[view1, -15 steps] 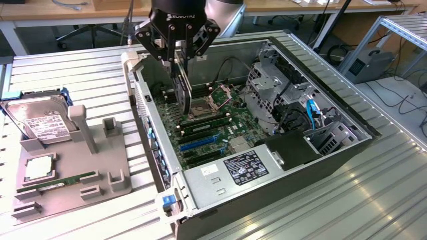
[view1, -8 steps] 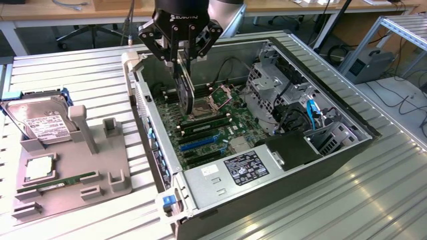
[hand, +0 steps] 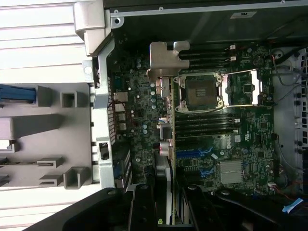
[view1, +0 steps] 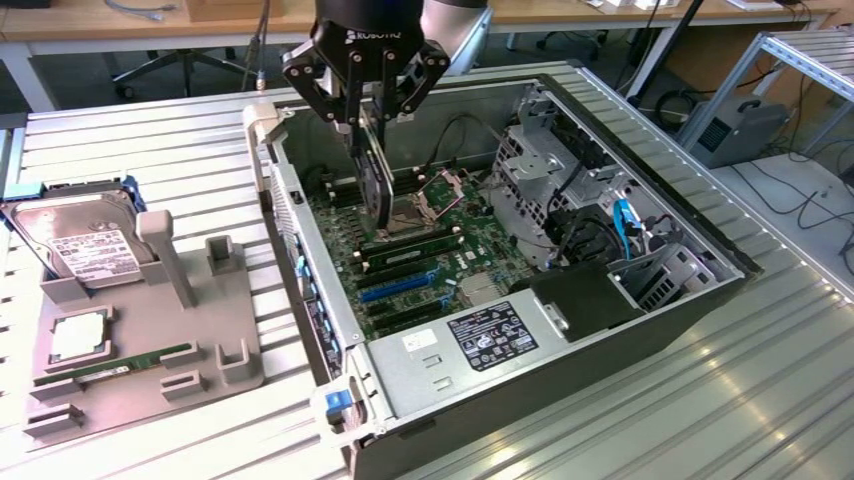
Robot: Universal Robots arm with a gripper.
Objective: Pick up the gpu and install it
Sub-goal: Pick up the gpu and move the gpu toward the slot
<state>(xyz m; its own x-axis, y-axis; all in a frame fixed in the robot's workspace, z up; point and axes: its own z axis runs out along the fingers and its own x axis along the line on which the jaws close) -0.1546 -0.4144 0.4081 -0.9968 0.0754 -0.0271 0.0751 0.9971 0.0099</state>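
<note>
Item: open computer case [view1: 574, 372], on its side on a ribbed metal table [view1: 160, 140]. Contents: green motherboard [view1: 424, 262] with an uncovered processor socket [view1: 434, 203], blue expansion slots [view1: 400, 287] and a finned heat sink [view1: 478, 290]; a power supply [view1: 487, 335] with a black-and-white label at the near end; a bare metal drive cage [view1: 534, 170], with a blue cable [view1: 627, 222] just beside it toward the exterior view's right. Item: grey parts holder [view1: 140, 400], on the table at the exterior view's left of the case. Contents: silver hard drive [view1: 74, 245] with a white label, propped at a tilt in its slot; narrow green memory stick [view1: 114, 366], standing on its long edge. Item: gripper [view1: 370, 125], above the case interior, fingers pinching the gpu [view1: 380, 180] by its upper edge. The card hangs on edge over the motherboard, its lower end close by the socket; contact with the board cannot be told. The exterior view gives the card's flat dark face and the holder's contents. The wrist view gives the gpu [hand: 166, 125] edge-on as a thin strip clamped between the black fingers [hand: 142, 207] of the gripper [hand: 166, 190], with its pale metal bracket [hand: 161, 60] at the far end and the socket [hand: 199, 91] beside it.
</note>
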